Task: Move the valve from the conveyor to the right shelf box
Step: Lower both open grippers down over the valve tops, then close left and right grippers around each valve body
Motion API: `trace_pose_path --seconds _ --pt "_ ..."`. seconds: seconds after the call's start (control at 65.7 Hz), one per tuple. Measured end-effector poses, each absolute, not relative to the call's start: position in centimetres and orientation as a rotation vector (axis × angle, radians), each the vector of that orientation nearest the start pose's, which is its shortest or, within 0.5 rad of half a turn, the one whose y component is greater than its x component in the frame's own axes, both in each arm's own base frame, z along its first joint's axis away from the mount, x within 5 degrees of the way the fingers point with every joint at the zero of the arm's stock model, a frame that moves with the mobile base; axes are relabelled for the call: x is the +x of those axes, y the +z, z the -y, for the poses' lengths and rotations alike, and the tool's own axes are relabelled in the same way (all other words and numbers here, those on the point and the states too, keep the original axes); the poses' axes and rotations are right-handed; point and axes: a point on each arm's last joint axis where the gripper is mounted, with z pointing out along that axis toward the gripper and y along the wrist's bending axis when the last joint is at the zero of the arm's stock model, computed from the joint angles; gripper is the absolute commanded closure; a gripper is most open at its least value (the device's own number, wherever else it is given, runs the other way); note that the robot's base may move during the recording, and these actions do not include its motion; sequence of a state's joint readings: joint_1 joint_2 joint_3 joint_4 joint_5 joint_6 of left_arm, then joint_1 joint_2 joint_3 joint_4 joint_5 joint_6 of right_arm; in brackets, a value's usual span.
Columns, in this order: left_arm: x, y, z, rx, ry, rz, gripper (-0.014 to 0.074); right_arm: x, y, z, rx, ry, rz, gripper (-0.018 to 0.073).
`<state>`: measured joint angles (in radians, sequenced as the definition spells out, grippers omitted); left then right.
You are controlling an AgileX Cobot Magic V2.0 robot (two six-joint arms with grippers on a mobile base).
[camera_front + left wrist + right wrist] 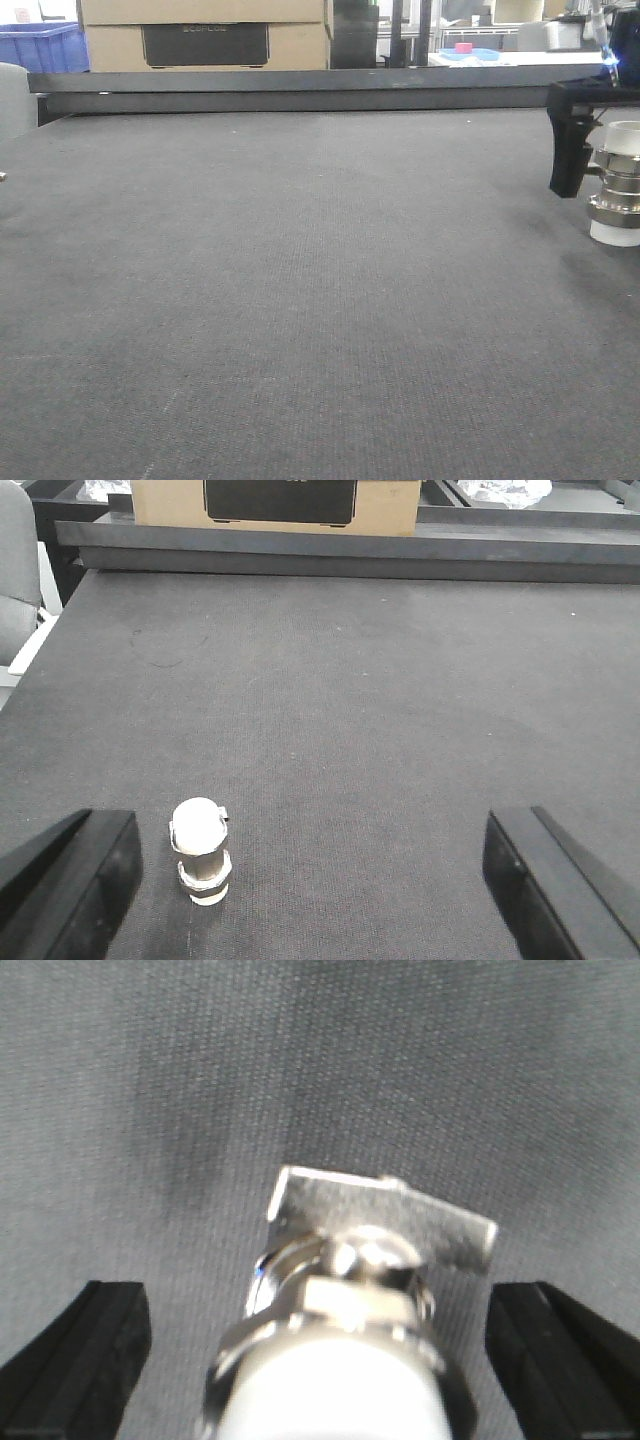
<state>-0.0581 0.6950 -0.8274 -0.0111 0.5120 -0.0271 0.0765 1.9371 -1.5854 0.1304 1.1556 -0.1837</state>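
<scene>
Valve (616, 186) upright on conveyor (300, 300)

Soft, even overhead light throughout, with only faint shadows on the conveyor (300, 300). Washed-out brightness beyond the far rail (300, 100) in the front view, plus a blue glare spot (612, 68) at top right. Reasonably sharp from the left wrist. Badly out of focus from the right wrist, with a blurred valve (340, 1300) and overexposed white cap.

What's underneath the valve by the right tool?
The valve stands on the conveyor belt, white cap up, between the sides of the open right tool. The belt directly beneath the valve is covered.
</scene>
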Motion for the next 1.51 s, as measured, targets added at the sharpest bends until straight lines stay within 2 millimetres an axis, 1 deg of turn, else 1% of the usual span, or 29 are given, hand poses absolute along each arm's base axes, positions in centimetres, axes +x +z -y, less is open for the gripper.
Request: trace_pose_path --seconds 0.03,0.107,0.122,0.198,0.213,0.289,0.304,0.335,0.426,0.487,0.533,0.624,0.685,0.746,0.776,0.822,0.883,0.959,1.02,1.035,1.127,1.142,1.248,1.294,1.401,1.446,1.507 --pt "13.5 38.3 0.8 0.024 -0.071 -1.864 -0.0001 39.7 23.9 -4.1 -0.322 0.171 -2.962 0.0022" --pt "13.5 38.3 0.8 0.024 -0.071 -1.864 -0.0001 39.7 23.9 -4.1 -0.324 0.165 -2.961 0.011" --pt "13.5 38.3 0.8 0.024 -0.071 -1.864 -0.0001 39.7 23.8 -4.1 -0.325 0.162 -2.961 0.0161" --pt "13.5 38.3 0.8 0.024 -0.071 -1.866 -0.0001 39.7 23.8 -4.0 -0.33 0.15 -2.964 0.033" --pt "13.4 38.3 0.8 0.024 -0.071 -1.868 -0.0001 39.7 23.8 -4.0 -0.329 0.151 -2.964 0.0391" --pt "13.4 38.3 0.8 0.024 -0.07 -1.88 -0.0001 39.7 23.8 -4.0 -0.331 0.147 -2.967 0.0604" --pt "13.4 38.3 0.8 0.024 -0.07 -1.883 -0.0001 39.7 23.8 -4.0 -0.331 0.147 -2.967 0.0666" --pt "13.4 38.3 0.8 0.024 -0.07 -1.885 -0.0001 39.7 23.8 -4.0 -0.332 0.145 -2.967 0.073" --pt "13.5 38.4 0.8 0.025 -0.07 -1.907 -0.0001 39.6 24.0 -3.9 -0.334 0.141 -2.963 0.0711" --pt "13.7 38.7 0.9 0.025 -0.069 -1.931 -0.0001 39.5 24.6 -3.9 -0.334 0.137 -2.95 0.0711" --pt "14.0 38.8 0.9 0.026 -0.068 -1.957 -0.0001 39.2 25.3 -3.9 -0.334 0.133 -2.932 0.0711" --pt "15.0 39.3 0.9 0.031 -0.054 -2.019 -0.0001 38.5 27.5 -3.8 -0.331 0.127 -2.871 0.0711" --pt "16.1 39.5 0.9 0.032 -0.052 -2.074 -0.0001 37.5 29.4 -3.8 -0.328 0.12 -2.805 0.0711" --pt "17.1 40.0 1.0 0.035 -0.044 -2.121 -0.0001 36.4 30.6 -3.8 -0.328 0.113 -2.759 0.0711" --pt "17.9 40.0 1.0 0.036 -0.04 -2.153 -0.0001 35.7 31.4 -3.8 -0.325 0.11 -2.732 0.0711" --pt "18.9 40.4 1.0 0.034 -0.038 -2.186 -0.0001 34.8 32.0 -3.8 -0.323 0.111 -2.704 0.0711" --pt "20.6 40.4 0.8 0.02 -0.028 -2.257 -0.0001 33.4 32.5 -3.7 -0.316 0.118 -2.679 0.0711" --pt "22.6 41.0 0.2 -0.001 -0.003 -2.328 -0.0001 31.8 32.6 -3.6 -0.307 0.123 -2.657 0.0711" --pt "24.2 40.9 -0.5 0.001 0.025 -2.398 -0.0001 30.6 32.4 -3.5 -0.303 0.124 -2.652 0.0711" --pt "24.5 41.2 -0.6 0.003 0.03 -2.404 -0.0001 30.4 32.3 -3.5 -0.302 0.123 -2.647 0.0711" --pt "27.0 40.9 -1.9 0.015 0.063 -2.503 -0.0001 29.1 31.9 -3.4 -0.296 0.124 -2.641 0.0711" --pt "27.4 41.1 -2.1 0.018 0.068 -2.506 -0.0001 28.8 31.8 -3.3 -0.295 0.123 -2.639 0.0711" --pt "30.2 40.5 -3.4 0.041 0.097 -2.569 -0.0001 27.7 31.5 -3.3 -0.29 0.129 -2.637 0.0711" --pt "31.3 40.0 -3.8 0.056 0.104 -2.585 -0.0001 27.4 31.3 -3.3 -0.288 0.133 -2.64 0.0711" --pt "33.8 38.2 -4.5 0.082 0.11 -2.641 -0.0001 26.8 31.3 -3.3 -0.286 0.138 -2.638 0.0711" --pt "35.0 36.9 -4.6 0.09 0.104 -2.678 -0.0001 26.7 31.3 -3.3 -0.283 0.143 -2.635 0.0711" --pt "36.1 35.5 -4.8 0.096 0.098 -2.717 -0.0001 26.7 31.3 -3.3 -0.281 0.148 -2.634 0.0711"
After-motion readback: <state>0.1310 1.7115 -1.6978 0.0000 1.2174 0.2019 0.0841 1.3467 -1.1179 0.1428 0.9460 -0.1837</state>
